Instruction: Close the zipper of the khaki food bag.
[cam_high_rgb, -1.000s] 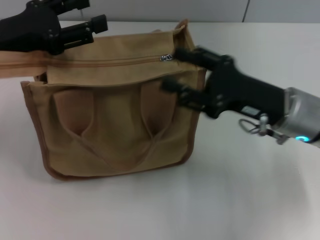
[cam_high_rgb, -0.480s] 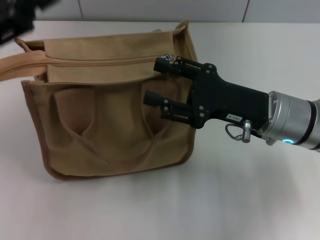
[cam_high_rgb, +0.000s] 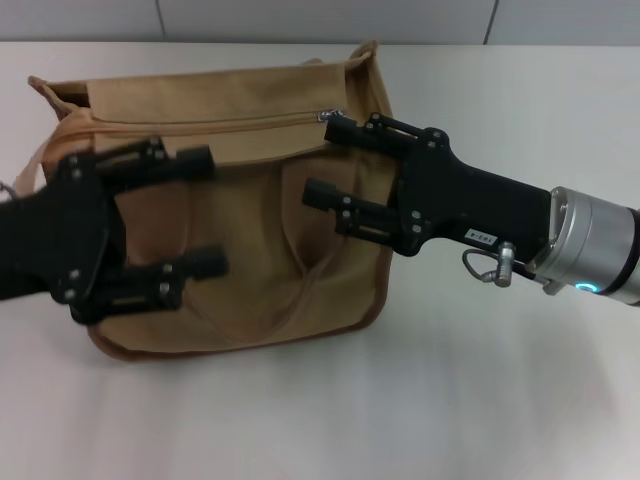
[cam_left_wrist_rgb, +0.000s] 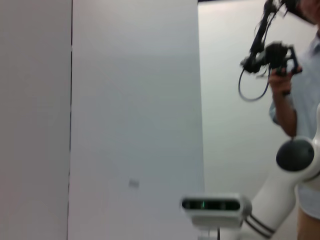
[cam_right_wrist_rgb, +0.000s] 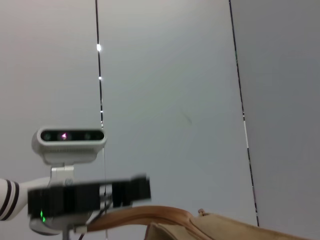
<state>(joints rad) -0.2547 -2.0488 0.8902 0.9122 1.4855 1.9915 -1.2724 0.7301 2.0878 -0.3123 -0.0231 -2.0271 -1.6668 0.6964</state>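
The khaki food bag (cam_high_rgb: 230, 210) stands upright on the white table (cam_high_rgb: 480, 400), its front pockets toward me, and everything else I place against it. My right arm reaches in from the bag's right side and crosses its upper right corner; my right gripper (cam_high_rgb: 325, 155) has its fingers spread wide with nothing between them, the upper finger lying just beside the slider. My left gripper (cam_high_rgb: 205, 210) hangs in front of the bag's left half, also spread wide and holding nothing. The zipper (cam_high_rgb: 215, 123) runs along the bag's top panel, and its small silver slider (cam_high_rgb: 331, 116) sits at the right end, so the line looks zipped nearly all the way. I judge the closing pull essentially finished; what remains, I think, is checking the last bit and drawing both arms clear without snagging a handle.
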